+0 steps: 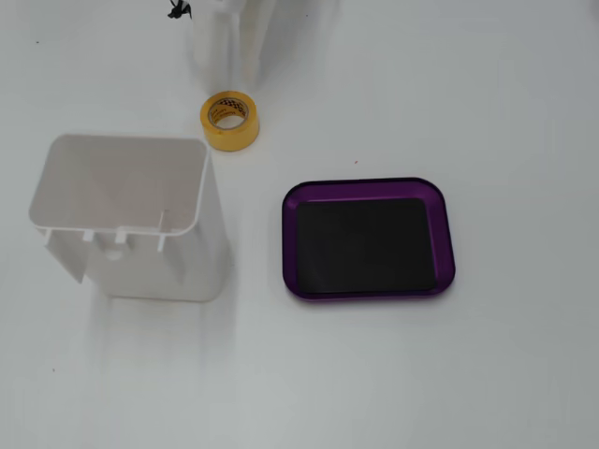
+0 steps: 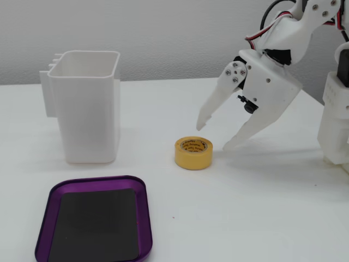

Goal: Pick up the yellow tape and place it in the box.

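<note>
One arm only. White container (image 2: 86,106) largest, standing upright on table. Box (image 2: 94,225) empty, nearest camera in the fixed side view, well apart from tape. Gripper (image 2: 215,137) spread wide, holding nothing, tips pointing down-left. Tape (image 2: 193,153) lies flat on table, hole up, just below-left of tips. Short drop onto it looks next.

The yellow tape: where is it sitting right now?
The yellow tape lies flat on the table, outside the purple tray, right of the white container in this fixed view. The gripper hovers beside it, jaws open.
</note>
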You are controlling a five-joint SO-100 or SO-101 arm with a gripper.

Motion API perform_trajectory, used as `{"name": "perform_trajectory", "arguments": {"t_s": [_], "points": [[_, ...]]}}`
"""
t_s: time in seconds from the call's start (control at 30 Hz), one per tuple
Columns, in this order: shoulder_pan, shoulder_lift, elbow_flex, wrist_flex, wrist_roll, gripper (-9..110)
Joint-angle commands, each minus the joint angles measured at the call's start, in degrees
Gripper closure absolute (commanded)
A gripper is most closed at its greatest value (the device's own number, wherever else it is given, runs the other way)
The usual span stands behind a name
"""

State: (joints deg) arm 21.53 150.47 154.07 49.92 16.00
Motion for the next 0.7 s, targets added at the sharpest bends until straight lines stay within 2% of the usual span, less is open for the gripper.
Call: {"name": "perform_trajectory", "arguments": {"t_s": [0.0, 0.37, 0.67], "points": [[-0.4, -0.4, -2.1, -1.0, -0.3, 85], [-0.7, -0.9, -1.6, -1.2, -0.5, 85], [-5.5, -1.0, -1.8, -0.8, -2.5, 85]]}}
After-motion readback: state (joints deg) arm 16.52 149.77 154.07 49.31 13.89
